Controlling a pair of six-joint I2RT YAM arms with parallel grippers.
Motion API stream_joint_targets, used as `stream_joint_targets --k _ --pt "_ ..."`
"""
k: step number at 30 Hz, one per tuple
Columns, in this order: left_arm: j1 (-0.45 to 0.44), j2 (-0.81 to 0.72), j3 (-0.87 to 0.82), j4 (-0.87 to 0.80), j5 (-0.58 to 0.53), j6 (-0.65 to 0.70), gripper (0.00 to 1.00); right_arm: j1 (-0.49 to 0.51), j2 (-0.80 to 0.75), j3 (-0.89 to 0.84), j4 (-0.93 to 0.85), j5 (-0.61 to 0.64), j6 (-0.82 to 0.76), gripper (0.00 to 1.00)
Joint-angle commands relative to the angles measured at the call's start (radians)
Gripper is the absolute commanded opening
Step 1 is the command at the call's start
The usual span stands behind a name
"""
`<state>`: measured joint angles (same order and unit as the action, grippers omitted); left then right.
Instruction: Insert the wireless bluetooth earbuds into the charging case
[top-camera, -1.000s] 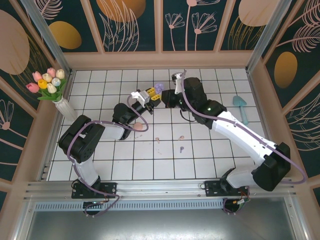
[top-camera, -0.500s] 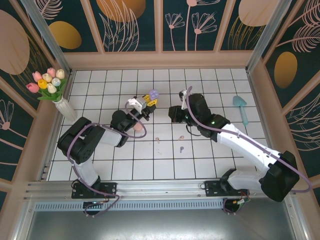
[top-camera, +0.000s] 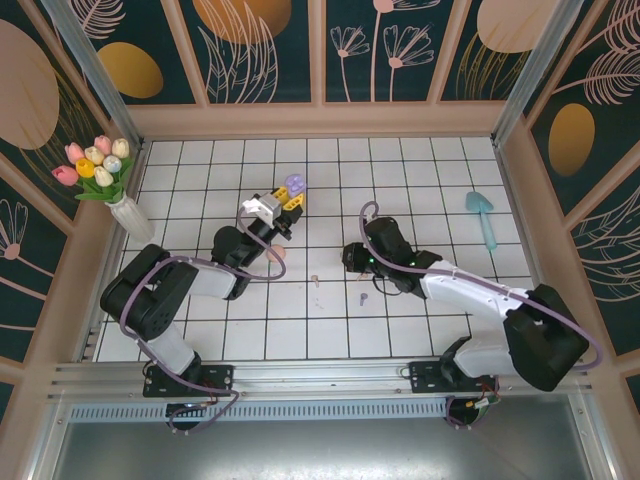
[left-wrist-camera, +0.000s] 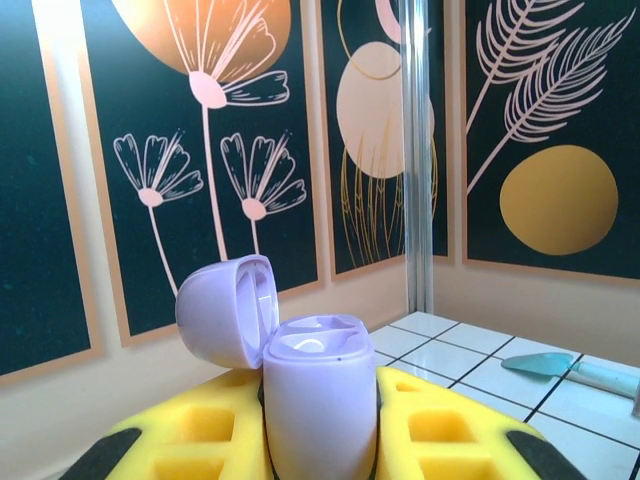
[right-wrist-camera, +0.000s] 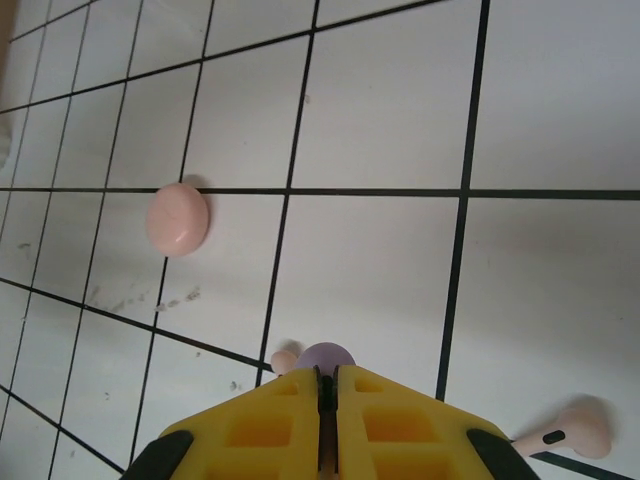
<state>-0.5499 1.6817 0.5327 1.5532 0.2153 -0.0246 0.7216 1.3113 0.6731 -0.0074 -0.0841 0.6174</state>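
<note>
- Worktop (top-camera: 440, 170): white glossy tile. Small hard parts will probably skid on it rather than stay put under a nudge.
- Left gripper (top-camera: 287, 199): at 11 o'clock from worktop centre, lifted off the tiles and clamped on the case body.
- Right gripper (right-wrist-camera: 328, 380): near centre, nose down close to the tiles. The jaws are all but shut, and a purple blob at the tips looks like a pinched bud.
- Case (left-wrist-camera: 320, 400): lilac and upright between the left pads, with the lid (left-wrist-camera: 228, 310) hinged open to 10 o'clock and the sockets facing up.
  - Likely a light, rigid, smooth shell.
  - Hold it low on the body, as it is now. Keep off the lid, since the hinge is the weak spot.
- Pink pod (right-wrist-camera: 178, 218): a closed rounded shell lying flat at 9 o'clock from the right gripper. Nothing is touching it.
- Held bud (right-wrist-camera: 327, 355): just past the right fingertips.
  - It is tiny, near weightless, hard and rounded, so expect it to squirt out if squeezed off-centre.
  - I can't tell which way its stem points.
- Pink bud (right-wrist-camera: 565, 432): on a tile at 4 o'clock of the right tips, lying on its side. The stem is the flattest part to pinch.
- Loose purple bud (top-camera: 362, 297): on a tile at 6 o'clock of the right gripper, apart from everything else. It will handle the same way, so take it across the stem and bulb rather than on the dome.
</note>
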Motion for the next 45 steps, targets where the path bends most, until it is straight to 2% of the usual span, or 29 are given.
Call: stream_joint_targets --k 1,10,20,29,36,45 --pt "0.004 -0.027 -0.006 0.053 -0.004 -0.029 0.0 -0.002 0.038 -0.02 0.094 -0.011 0.028 0.1" --pt "0.004 -0.032 0.002 0.058 0.006 -0.067 0.0 0.024 0.173 -0.015 0.157 -0.022 0.046 0.1" --pt "0.005 -0.055 0.003 0.045 0.01 -0.085 0.0 0.075 0.288 0.004 0.148 -0.002 0.074 0.12" --pt "0.004 -0.086 -0.011 0.021 0.016 -0.072 0.0 0.082 0.332 0.074 0.01 0.032 0.082 0.31" --pt "0.004 -0.104 -0.051 0.051 -0.021 -0.107 0.0 0.084 0.3 0.18 -0.171 0.058 0.1 0.42" --pt "0.005 -0.139 -0.082 0.04 -0.107 -0.095 0.0 0.126 0.283 0.338 -0.428 0.123 0.323 0.52"
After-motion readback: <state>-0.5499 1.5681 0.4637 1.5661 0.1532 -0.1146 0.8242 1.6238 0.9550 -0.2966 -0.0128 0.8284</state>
